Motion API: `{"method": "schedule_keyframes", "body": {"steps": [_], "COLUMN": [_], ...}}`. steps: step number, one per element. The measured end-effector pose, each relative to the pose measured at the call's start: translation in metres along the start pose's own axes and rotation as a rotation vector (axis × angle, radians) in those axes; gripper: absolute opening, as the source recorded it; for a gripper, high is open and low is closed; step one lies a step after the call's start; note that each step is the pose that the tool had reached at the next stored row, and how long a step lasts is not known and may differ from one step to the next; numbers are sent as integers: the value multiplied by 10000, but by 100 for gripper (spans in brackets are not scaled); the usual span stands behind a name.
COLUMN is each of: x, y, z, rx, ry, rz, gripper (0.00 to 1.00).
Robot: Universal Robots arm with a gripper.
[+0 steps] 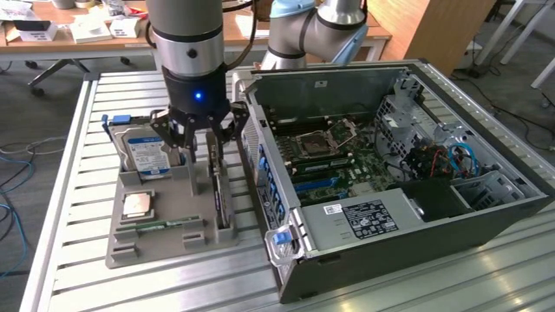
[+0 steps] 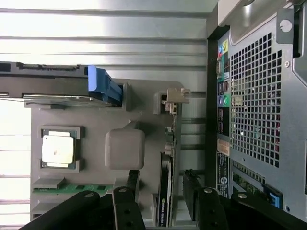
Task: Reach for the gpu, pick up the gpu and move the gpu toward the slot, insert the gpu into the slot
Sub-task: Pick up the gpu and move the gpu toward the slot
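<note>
GPU [image 2: 165, 194] stands on edge between the part-open, empty jaws of the gripper [image 2: 162, 182], in a groove at the grey tray's [image 1: 156, 250] edge nearest the PC case [image 1: 390, 260]. Likely light, stiff, fragile: pinch its flat faces mid-length.

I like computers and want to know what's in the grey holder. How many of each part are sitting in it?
hard drive: 1
processor chip: 1
memory stick: 1
gpu: 1
Total: 4
</note>
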State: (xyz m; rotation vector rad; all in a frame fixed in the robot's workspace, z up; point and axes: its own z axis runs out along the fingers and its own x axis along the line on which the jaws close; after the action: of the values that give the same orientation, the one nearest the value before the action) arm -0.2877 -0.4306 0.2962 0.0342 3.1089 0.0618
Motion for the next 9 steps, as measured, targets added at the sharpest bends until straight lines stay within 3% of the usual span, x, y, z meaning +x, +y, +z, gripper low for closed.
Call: {"method": "schedule_keyframes", "body": {"steps": [4,9], "x": [2,-16], "y": [-7,-86], "z": [73,163], "rx": [-1,-2], "ry": [0,0], "rz": [-11,-23], "gripper": [50,50]}}
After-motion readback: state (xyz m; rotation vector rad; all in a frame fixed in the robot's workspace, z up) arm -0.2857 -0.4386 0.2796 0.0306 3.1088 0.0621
